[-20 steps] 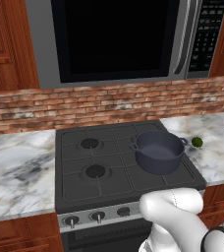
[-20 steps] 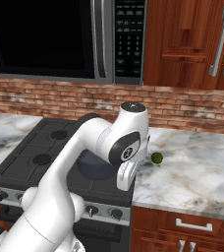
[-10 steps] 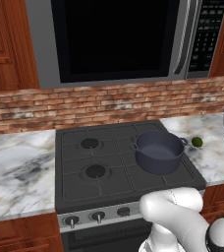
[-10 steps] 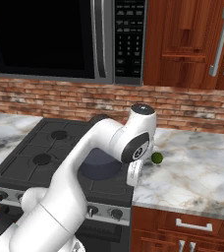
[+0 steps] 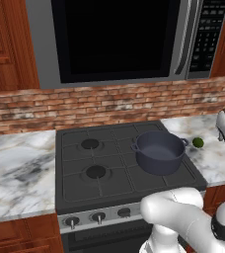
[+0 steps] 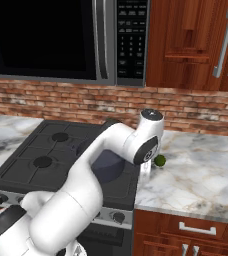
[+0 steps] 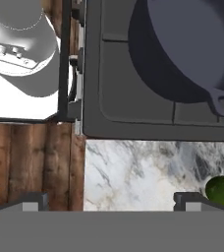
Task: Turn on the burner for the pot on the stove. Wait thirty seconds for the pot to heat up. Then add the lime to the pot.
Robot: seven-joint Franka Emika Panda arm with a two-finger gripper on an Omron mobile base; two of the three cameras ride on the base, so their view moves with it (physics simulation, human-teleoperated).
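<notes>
The dark blue-grey pot (image 5: 159, 150) stands lidless on the right front burner of the stove (image 5: 92, 185). The small green lime (image 5: 198, 143) lies on the marble counter just right of the stove. My gripper (image 7: 111, 202) hangs open over the counter's front edge, pointing down, with nothing between its fingers. In the hand view the lime (image 7: 223, 191) sits just outside the right fingertip (image 7: 190, 201), and the pot (image 7: 192, 49) fills the upper right. From the right base view my hand (image 6: 145, 172) hovers close beside the lime (image 6: 159, 160), and the arm hides most of the pot (image 6: 108, 167).
Dark knobs (image 5: 98, 216) line the stove's silver front strip. A microwave (image 5: 119, 39) hangs above the cooktop, and a brick wall runs behind. Marble counter (image 6: 201, 175) spreads to the right, with wooden cabinets (image 6: 196, 45) above it.
My arm has reached forward, carrying the hand towards the lime. The jaws stayed open. Pot and lime have not moved.
</notes>
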